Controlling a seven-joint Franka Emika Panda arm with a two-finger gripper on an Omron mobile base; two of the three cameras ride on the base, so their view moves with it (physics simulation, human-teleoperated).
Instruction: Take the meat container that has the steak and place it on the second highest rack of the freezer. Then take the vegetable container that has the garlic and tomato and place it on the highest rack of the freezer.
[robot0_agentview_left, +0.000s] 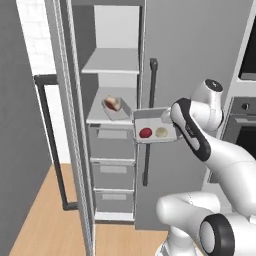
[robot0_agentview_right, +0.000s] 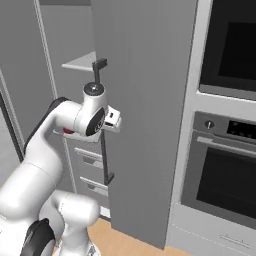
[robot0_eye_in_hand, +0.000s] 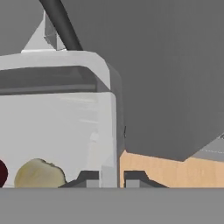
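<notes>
Left base view: the freezer (robot0_agentview_left: 115, 30) stands open, and the meat container (robot0_agentview_left: 116, 107) with the steak (robot0_agentview_left: 112, 103) rests on the second shelf from the top. The arm holds the vegetable container (robot0_agentview_left: 155, 127) in the air just right of that shelf, tomato (robot0_agentview_left: 145, 132) and garlic (robot0_agentview_left: 161, 132) inside.

Right base view: the container (robot0_agentview_right: 112, 121) pokes out past the wrist beside the door handle (robot0_agentview_right: 101, 120).

Hand view: the claw (robot0_eye_in_hand: 113, 177) is pinched tight on the container's wall (robot0_eye_in_hand: 111, 131) (one tip each side), garlic (robot0_eye_in_hand: 38, 174) at lower left.

Meat container (robot0_agentview_left: 116, 106) on freezer (robot0_agentview_left: 112, 119) shelf
</notes>
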